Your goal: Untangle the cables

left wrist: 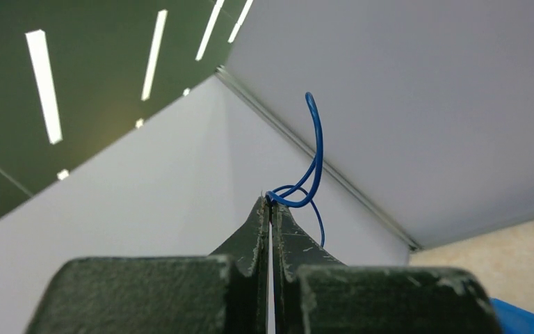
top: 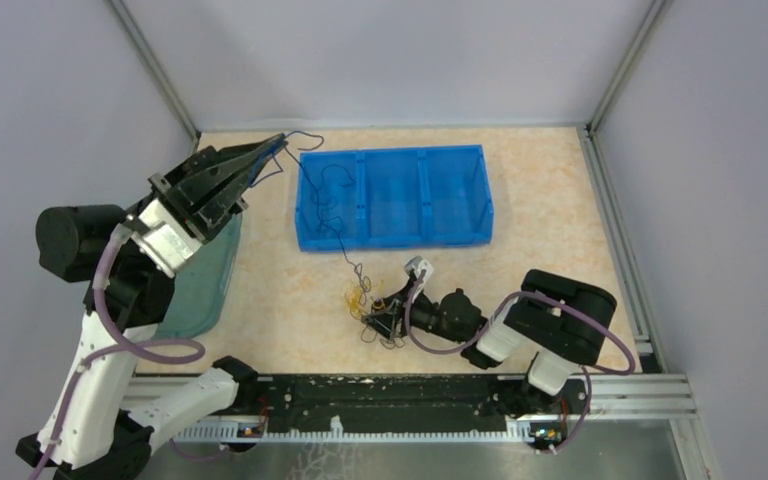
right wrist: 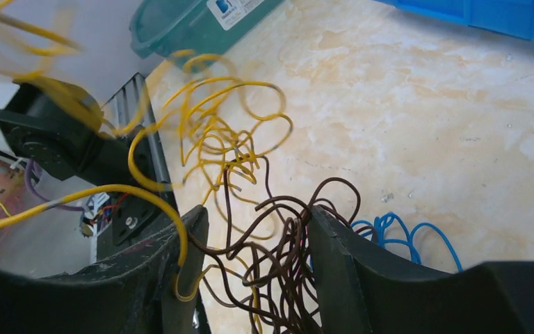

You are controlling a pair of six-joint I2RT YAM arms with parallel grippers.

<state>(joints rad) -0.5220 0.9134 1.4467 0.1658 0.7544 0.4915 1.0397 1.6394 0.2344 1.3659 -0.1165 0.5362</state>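
On the left, your left gripper [left wrist: 271, 202] was raised high above the teal bin [top: 210, 280], its tips up near the far-left corner of the blue tray [top: 450, 205]. Its jaws were pressed fully together, pinching one end of a blue cable [left wrist: 318, 139] that curled up past the tips. From there the cable ran down across the left compartment of the tray and over the tray's near wall, towards the middle of the table [top: 550, 200].

There it met the tangle of cables [top: 372, 300], which lay on the table nearer than the tray, right at the tips of your right arm. Your right gripper [right wrist: 257, 216] sat low in that tangle with its jaws standing apart. A loose bundle of brown cables [right wrist: 285, 236] stood between the fingers, with clear gaps among the strands. The yellow cables [right wrist: 215, 132] looped beyond the brown ones, and one strand draped over the left finger. A few blue loops [right wrist: 396, 229] lay on the table just to the right of the right finger.
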